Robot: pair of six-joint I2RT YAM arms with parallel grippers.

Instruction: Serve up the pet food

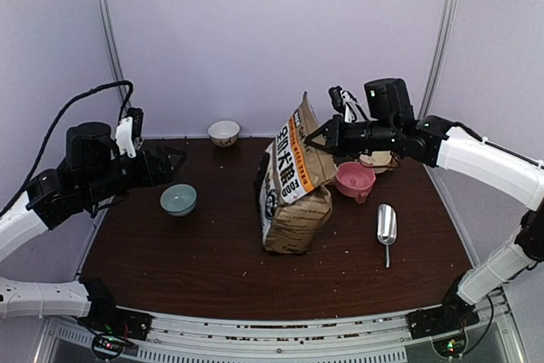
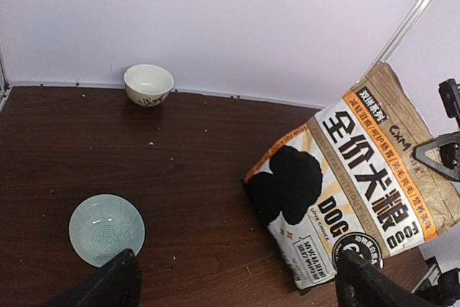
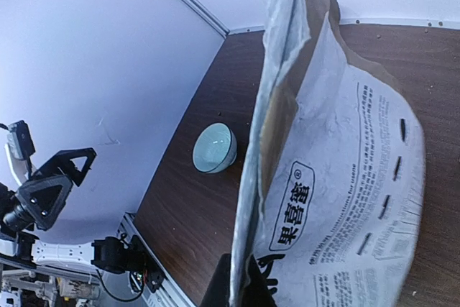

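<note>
The brown kraft "CXM" bag (image 1: 293, 184) stands leaning in the middle of the table, and the pet food itself is hidden inside it. My right gripper (image 1: 319, 136) is shut on the bag's upper edge; in the right wrist view the fingers (image 3: 241, 282) pinch the silver-lined rim of the bag (image 3: 338, 177). My left gripper (image 1: 170, 161) is open and empty, hovering left of the bag above an empty teal bowl (image 1: 178, 200). In the left wrist view its wide-apart fingers (image 2: 108, 285) frame the bare table, with the teal bowl (image 2: 106, 229) to the left and the bag (image 2: 359, 185) to the right.
A white patterned bowl (image 1: 223, 132) sits at the back wall. A pink bowl (image 1: 354, 179) and a beige dish (image 1: 374, 159) stand right of the bag. A metal scoop (image 1: 387, 225) lies at the right front. Small crumbs dot the table.
</note>
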